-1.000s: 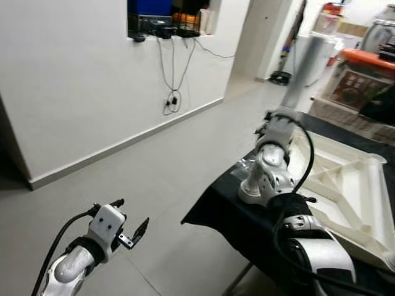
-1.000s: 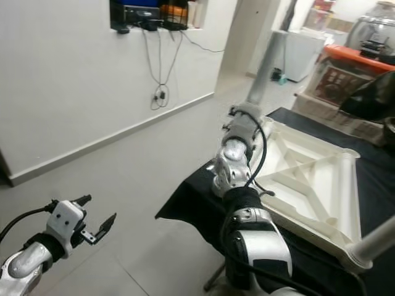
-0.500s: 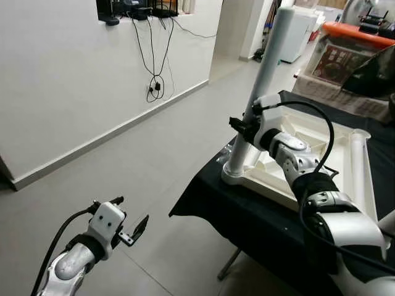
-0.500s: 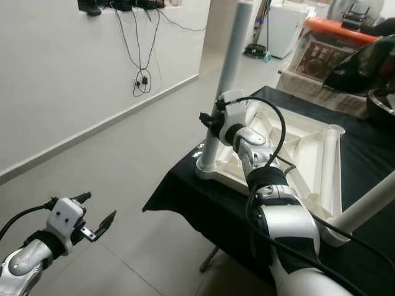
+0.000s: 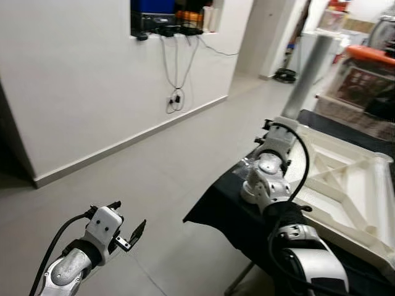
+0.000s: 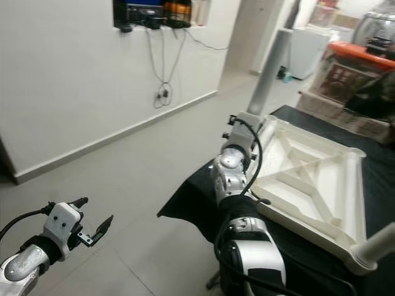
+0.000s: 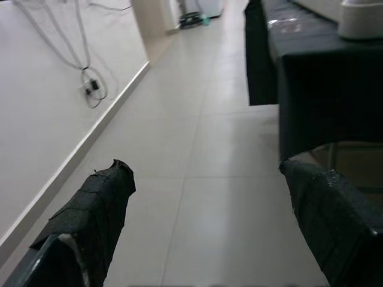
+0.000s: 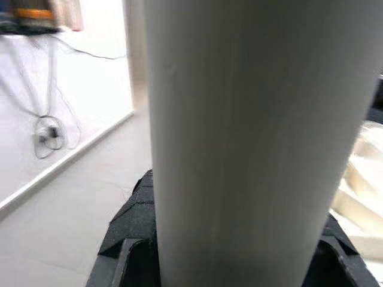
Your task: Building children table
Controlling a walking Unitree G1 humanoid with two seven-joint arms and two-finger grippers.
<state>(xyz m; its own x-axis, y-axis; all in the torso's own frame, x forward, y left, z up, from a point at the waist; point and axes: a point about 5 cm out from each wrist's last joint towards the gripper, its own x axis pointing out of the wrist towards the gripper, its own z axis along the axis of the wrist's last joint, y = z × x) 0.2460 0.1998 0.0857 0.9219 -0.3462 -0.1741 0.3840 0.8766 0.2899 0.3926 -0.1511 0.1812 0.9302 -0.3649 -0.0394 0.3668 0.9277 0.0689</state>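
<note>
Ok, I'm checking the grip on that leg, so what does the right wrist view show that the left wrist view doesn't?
The right wrist view shows the white table leg up close, with the right gripper closed around it, and an edge of the white tabletop. The left wrist view shows the left gripper open over bare floor, beside the black-draped table. Both show the grey floor, white wall and dangling cables.
</note>
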